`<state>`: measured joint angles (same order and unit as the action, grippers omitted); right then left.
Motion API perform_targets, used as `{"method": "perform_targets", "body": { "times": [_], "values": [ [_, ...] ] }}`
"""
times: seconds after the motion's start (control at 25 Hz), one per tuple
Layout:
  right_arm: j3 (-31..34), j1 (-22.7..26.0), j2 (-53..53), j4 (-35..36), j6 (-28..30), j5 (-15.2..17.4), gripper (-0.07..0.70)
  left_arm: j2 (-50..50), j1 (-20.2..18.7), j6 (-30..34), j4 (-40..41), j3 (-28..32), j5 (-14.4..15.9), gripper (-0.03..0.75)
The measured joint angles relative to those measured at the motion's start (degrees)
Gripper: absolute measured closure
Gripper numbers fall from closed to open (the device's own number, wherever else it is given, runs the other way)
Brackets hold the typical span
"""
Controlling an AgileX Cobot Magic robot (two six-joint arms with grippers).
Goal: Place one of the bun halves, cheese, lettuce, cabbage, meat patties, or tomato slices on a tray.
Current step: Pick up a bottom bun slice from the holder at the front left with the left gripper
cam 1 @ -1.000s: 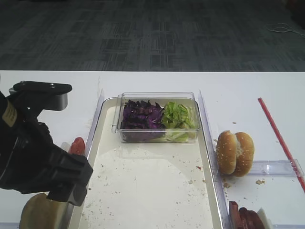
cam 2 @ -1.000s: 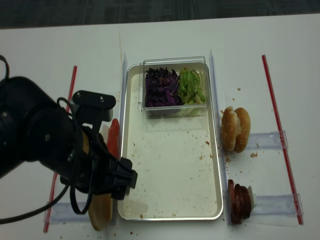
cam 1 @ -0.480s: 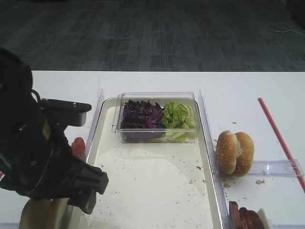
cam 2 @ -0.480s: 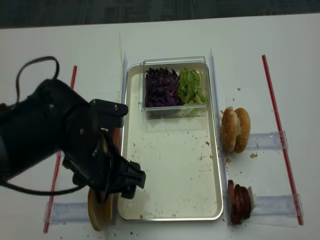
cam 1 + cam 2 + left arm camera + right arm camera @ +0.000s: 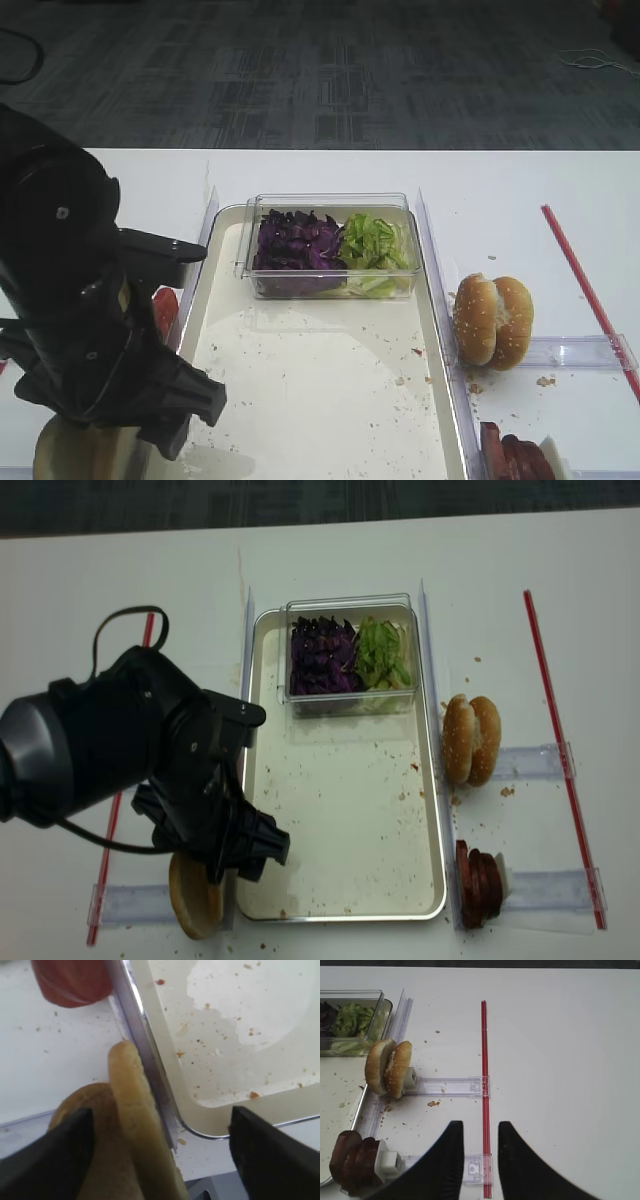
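Note:
Two bun halves stand on edge just outside the near left corner of the cream tray [image 5: 340, 810]. The thin half [image 5: 132, 1110] leans on the rim, with the thicker domed half [image 5: 85, 1125] behind it. My left gripper [image 5: 160, 1125] is open and straddles the thin half; its right finger hangs over the tray corner, apart from the bun. Red tomato slices [image 5: 70, 982] lie farther along the rim. Cabbage [image 5: 322, 655] and lettuce [image 5: 383, 652] fill a clear box on the tray. Meat patties [image 5: 478, 883] stand right of it. Cheese is out of view. My right gripper [image 5: 480, 1127] is open and holds nothing.
A sesame bun pair [image 5: 470, 738] stands on edge right of the tray, against a clear plastic holder [image 5: 450, 1086]. Red strips [image 5: 560, 750] run along both outer sides of the table. The tray floor carries crumbs. My left arm [image 5: 130, 760] hides the table left of the tray.
My left arm has turned and come down over the bun halves at the tray's near left corner. The domed bun half has tipped a little to the left; the right side of the table looks the same.

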<state>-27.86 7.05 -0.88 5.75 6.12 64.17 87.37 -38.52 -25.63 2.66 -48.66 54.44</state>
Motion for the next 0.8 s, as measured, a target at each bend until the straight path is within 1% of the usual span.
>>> {"method": "perform_targets", "body": {
  "times": [0.16, 0.36, 0.48, 0.8],
  "values": [
    [0.0, 0.0, 0.0, 0.0, 0.0, 0.0, 0.402, 0.0, 0.0, 0.0, 0.72, 0.0, 0.63, 0.295],
    [0.0, 0.0, 0.0, 0.0, 0.0, 0.0, 0.402, 0.0, 0.0, 0.0, 1.23, 0.0, 0.88, 0.528],
    [0.0, 0.0, 0.0, 0.0, 0.0, 0.0, 0.402, 0.0, 0.0, 0.0, 1.45, 0.0, 1.12, 0.636],
    [0.0, 0.0, 0.0, 0.0, 0.0, 0.0, 0.402, 0.0, 0.0, 0.0, 1.45, 0.0, 1.12, 0.65]
  ]
}}
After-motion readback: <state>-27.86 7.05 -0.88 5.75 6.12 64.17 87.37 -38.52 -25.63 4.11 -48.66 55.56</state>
